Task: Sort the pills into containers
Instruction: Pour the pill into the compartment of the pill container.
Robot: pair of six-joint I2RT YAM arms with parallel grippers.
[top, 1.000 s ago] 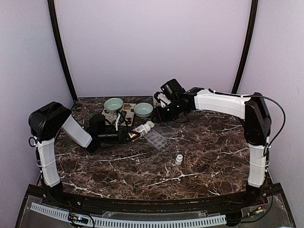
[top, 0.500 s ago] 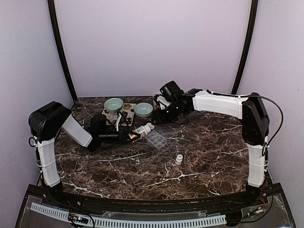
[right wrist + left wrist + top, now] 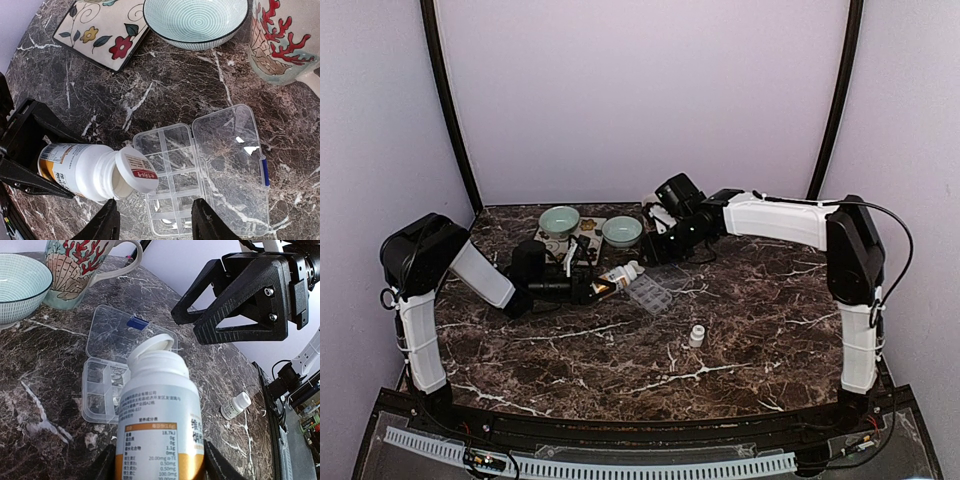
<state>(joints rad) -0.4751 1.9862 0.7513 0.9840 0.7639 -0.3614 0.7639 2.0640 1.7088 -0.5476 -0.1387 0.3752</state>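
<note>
1. Fingers on the left arm [image 3: 590, 287] were clamped round the white supplement bottle [image 3: 617, 277] in the top view. Its mouth pointed at the organiser box [image 3: 648, 293], which lay open on the marble surface [image 3: 750, 300] just beside it. Compared with 1 second before, the bottle had sunk slightly toward the box. The right fingers [image 3: 657, 243] had also dropped nearer the box's far edge. I judged that both arms were closing in for a pour.
2. From the left wrist, the left fingers [image 3: 107, 463] flanked the bottle [image 3: 160, 410], and its flip cap [image 3: 152, 346] was hinged open. The mouth hung over the near compartments of the box [image 3: 100, 390], whose lid [image 3: 117, 330] lay back flat. The right fingers [image 3: 240, 325] were spread, gripped nothing, and hovered beyond the lid.
3. From the right wrist, the right fingers [image 3: 107, 220] stood apart and empty over the box [image 3: 170, 165]. The bottle [image 3: 85, 170] lay on its side in the left fingers [image 3: 30, 145], its cap [image 3: 137, 170] overlapping the box's edge. No pill could be made out in any compartment, so sorting looked not yet begun. The next tilt probably needed care, or pills would spill onto the surface.
</note>
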